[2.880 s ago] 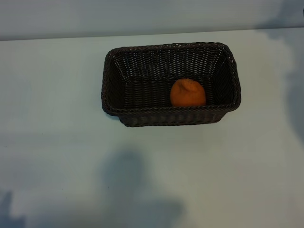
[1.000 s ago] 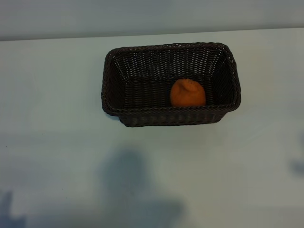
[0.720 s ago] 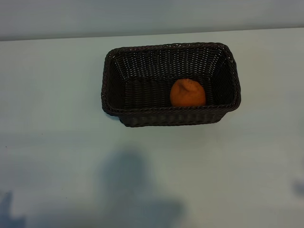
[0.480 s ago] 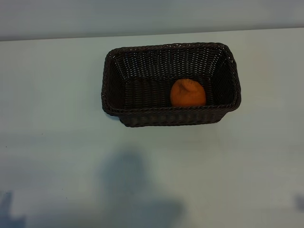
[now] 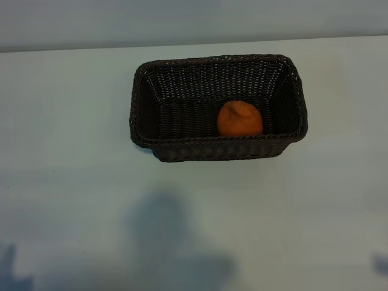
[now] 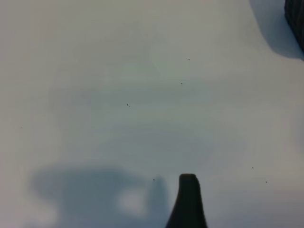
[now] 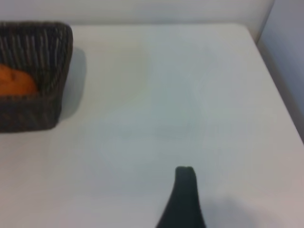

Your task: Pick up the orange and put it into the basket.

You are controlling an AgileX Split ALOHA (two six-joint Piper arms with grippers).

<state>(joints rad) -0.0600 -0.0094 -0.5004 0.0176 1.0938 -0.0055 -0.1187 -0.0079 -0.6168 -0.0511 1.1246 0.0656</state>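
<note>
The orange lies inside the dark-brown wicker basket, in its right half and close to the near wall. Neither gripper shows in the exterior view. In the left wrist view one dark finger of my left gripper hangs over bare table, with only a corner of the basket in sight. In the right wrist view a single finger of my right gripper stands over the table, well away from the basket; a piece of the orange shows over the rim. Both grippers are open and hold nothing.
The basket sits on a pale table. The table's far edge meets a wall. In the right wrist view the table's side edge runs close by. Soft shadows lie on the near part of the table.
Orange and basket have not moved. A small shadow at the exterior view's right edge has slid toward the near edge of the table.
</note>
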